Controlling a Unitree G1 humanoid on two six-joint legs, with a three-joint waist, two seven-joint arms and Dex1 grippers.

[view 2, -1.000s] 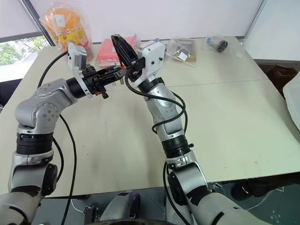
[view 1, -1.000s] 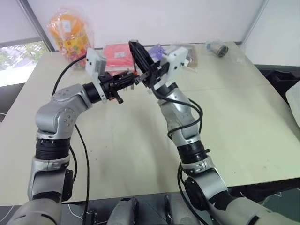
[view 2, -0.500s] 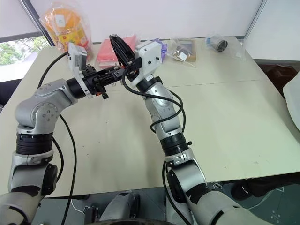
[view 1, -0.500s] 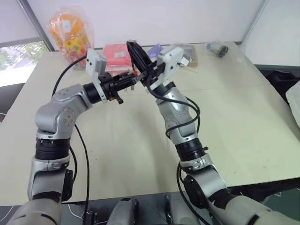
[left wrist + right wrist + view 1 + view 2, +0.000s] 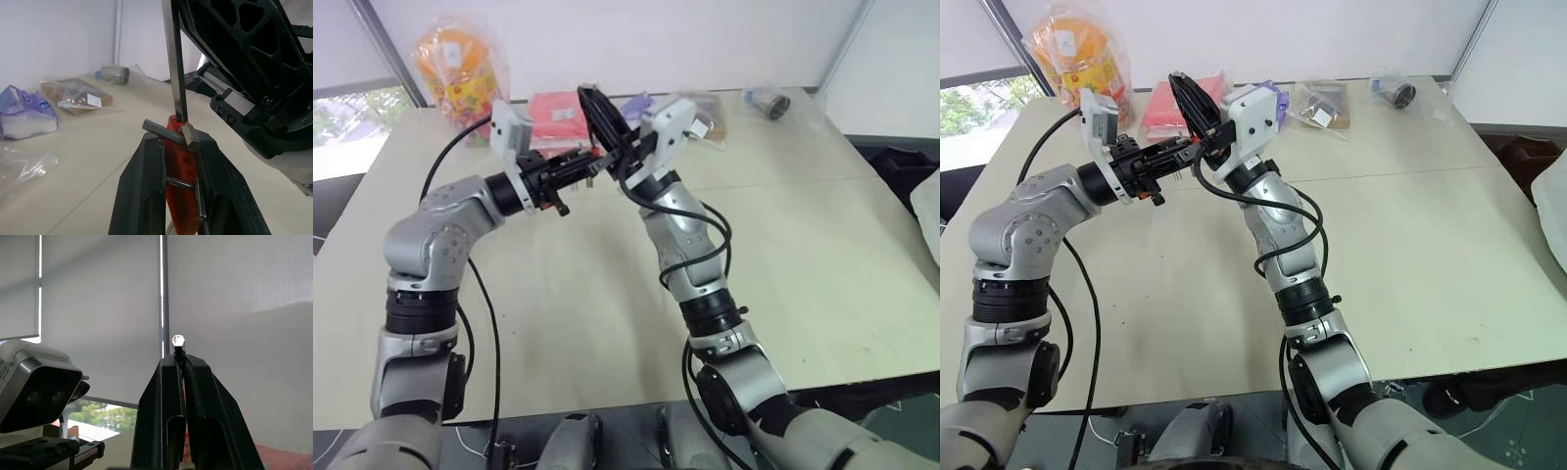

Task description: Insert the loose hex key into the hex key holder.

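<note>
My left gripper (image 5: 178,142) is shut on the hex key holder (image 5: 177,166), a small red-orange block with short dark keys sticking out. The loose hex key (image 5: 173,58) is a thin grey rod that comes straight down to the holder's top edge. Whether its end sits in a hole I cannot tell. My right gripper (image 5: 179,357) is shut on this key, whose hexagonal end (image 5: 177,340) pokes out past the fingertips. Both grippers meet above the far middle of the table, the left gripper (image 5: 579,168) just below the right gripper (image 5: 605,132).
Along the far edge of the cream table (image 5: 803,245) lie an orange snack bag (image 5: 460,64), a red packet (image 5: 558,110), a purple and white bag (image 5: 24,110), a brown packet in clear plastic (image 5: 78,95) and a small metal cylinder (image 5: 769,101).
My right wrist has leaned a little toward the left gripper. Both grippers stay shut and close together.
</note>
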